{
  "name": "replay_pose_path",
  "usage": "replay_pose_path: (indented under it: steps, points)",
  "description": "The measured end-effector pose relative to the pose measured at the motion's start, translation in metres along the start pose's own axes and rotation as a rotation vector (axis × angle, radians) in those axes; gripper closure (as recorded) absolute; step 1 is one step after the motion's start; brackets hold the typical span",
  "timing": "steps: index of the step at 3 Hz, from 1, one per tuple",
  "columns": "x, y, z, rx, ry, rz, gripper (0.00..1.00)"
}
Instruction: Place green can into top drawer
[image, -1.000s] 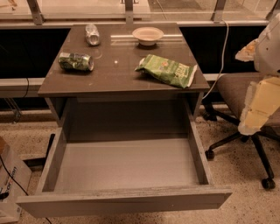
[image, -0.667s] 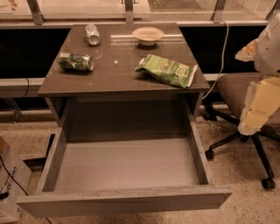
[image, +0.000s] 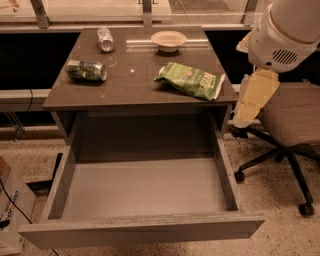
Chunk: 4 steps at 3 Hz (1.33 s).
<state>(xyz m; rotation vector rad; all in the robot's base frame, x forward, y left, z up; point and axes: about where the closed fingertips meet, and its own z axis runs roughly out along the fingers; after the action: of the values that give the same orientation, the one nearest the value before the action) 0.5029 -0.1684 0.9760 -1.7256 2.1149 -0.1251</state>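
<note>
The green can (image: 87, 70) lies on its side on the left part of the brown desk top (image: 135, 87). The top drawer (image: 145, 228) is pulled fully open below the desk and its grey inside is empty. My arm (image: 256, 97) and gripper show: a white housing and cream fingers at the right edge, beside the desk's right front corner and well right of the can. My gripper is in view.
A silver can (image: 105, 39) lies at the back left of the desk and a white bowl (image: 169, 39) at the back middle. A light green chip bag (image: 191, 80) lies at the right. An office chair (image: 295, 122) stands right of the desk.
My arm has moved left toward the desk's right side. The cans, bag, bowl and drawer have not moved.
</note>
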Motion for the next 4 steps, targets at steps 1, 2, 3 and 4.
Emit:
replay_pose_path:
  steps: [1,2,3,4]
  points:
    - [0.000,0.000,0.000,0.000,0.000,0.000,0.00]
    - [-0.019,-0.003,0.018,0.005,-0.037,0.031,0.00]
    - [-0.075,-0.018,0.061,-0.029,-0.138,0.011,0.00]
    - [-0.108,-0.031,0.091,-0.062,-0.208,0.007,0.00]
